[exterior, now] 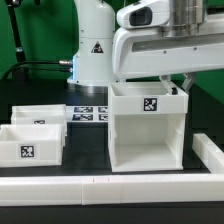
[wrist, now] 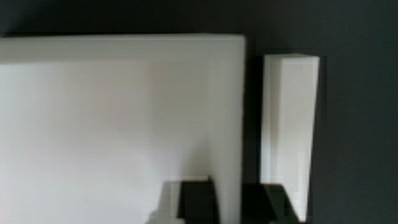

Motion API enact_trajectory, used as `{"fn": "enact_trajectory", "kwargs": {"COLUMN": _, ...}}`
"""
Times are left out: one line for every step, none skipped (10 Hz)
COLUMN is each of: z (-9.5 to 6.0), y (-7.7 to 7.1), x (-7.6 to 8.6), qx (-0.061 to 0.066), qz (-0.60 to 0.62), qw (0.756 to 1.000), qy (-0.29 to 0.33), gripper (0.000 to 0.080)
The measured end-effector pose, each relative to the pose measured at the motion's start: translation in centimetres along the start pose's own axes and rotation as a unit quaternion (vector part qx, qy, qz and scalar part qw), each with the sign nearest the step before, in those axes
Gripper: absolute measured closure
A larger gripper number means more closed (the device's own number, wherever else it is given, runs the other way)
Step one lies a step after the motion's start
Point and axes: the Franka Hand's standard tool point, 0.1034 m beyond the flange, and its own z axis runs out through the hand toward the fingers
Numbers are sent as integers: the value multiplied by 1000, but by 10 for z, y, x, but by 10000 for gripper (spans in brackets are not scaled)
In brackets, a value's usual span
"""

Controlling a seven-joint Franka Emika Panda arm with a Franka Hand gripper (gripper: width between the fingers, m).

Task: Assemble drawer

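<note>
The drawer's big white housing (exterior: 148,130) stands upright at the middle right of the table, with a tag on its front face. My gripper (exterior: 174,86) is down at its top edge on the exterior view's right. In the wrist view the two dark fingers (wrist: 192,203) press on either side of a thin housing wall (wrist: 240,120), beside the broad white housing face (wrist: 107,130). The gripper (wrist: 237,205) is shut on that wall. Two small tagged trays (exterior: 32,143) (exterior: 40,118) lie at the exterior view's left, untouched.
A long low white rail (exterior: 110,185) runs along the front and turns up the exterior view's right side (exterior: 210,150). A narrow white strip (wrist: 294,120) beside the housing in the wrist view may be that rail. The marker board (exterior: 88,112) lies behind, by the robot base.
</note>
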Motion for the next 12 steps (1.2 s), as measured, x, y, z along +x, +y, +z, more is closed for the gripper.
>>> {"fn": "enact_trajectory", "kwargs": {"z": 0, "y": 0, "x": 0, "qx": 0, "qz": 6, "qw": 1000, "qy": 0, "gripper": 761}}
{"fn": "enact_trajectory", "kwargs": {"z": 0, "y": 0, "x": 1, "qx": 0, "qz": 19, "qw": 1000, "qy": 1, "gripper": 761}}
{"fn": "enact_trajectory", "kwargs": {"z": 0, "y": -1, "x": 0, "qx": 1, "qz": 60, "qw": 998, "qy": 1, "gripper": 761}}
{"fn": "enact_trajectory", "kwargs": {"z": 0, "y": -2, "x": 0, "qx": 1, "qz": 93, "qw": 996, "qy": 1, "gripper": 761}}
{"fn": "enact_trajectory", "kwargs": {"z": 0, "y": -1, "x": 0, "qx": 1, "qz": 118, "qw": 993, "qy": 1, "gripper": 761}}
{"fn": "enact_trajectory", "kwargs": {"z": 1, "y": 1, "x": 5, "qx": 3, "qz": 142, "qw": 990, "qy": 3, "gripper": 761}}
{"fn": "enact_trajectory", "kwargs": {"z": 1, "y": 4, "x": 15, "qx": 9, "qz": 174, "qw": 985, "qy": 7, "gripper": 761}}
{"fn": "enact_trajectory", "kwargs": {"z": 0, "y": 6, "x": 23, "qx": 10, "qz": 189, "qw": 982, "qy": 12, "gripper": 761}}
{"fn": "enact_trajectory", "kwargs": {"z": -2, "y": 7, "x": 28, "qx": 14, "qz": 209, "qw": 978, "qy": 14, "gripper": 761}}
{"fn": "enact_trajectory", "kwargs": {"z": -3, "y": 6, "x": 29, "qx": 18, "qz": 238, "qw": 971, "qy": 16, "gripper": 761}}
{"fn": "enact_trajectory", "kwargs": {"z": -3, "y": 5, "x": 29, "qx": 18, "qz": 263, "qw": 964, "qy": 15, "gripper": 761}}
{"fn": "enact_trajectory", "kwargs": {"z": -3, "y": 4, "x": 29, "qx": 20, "qz": 284, "qw": 958, "qy": 14, "gripper": 761}}
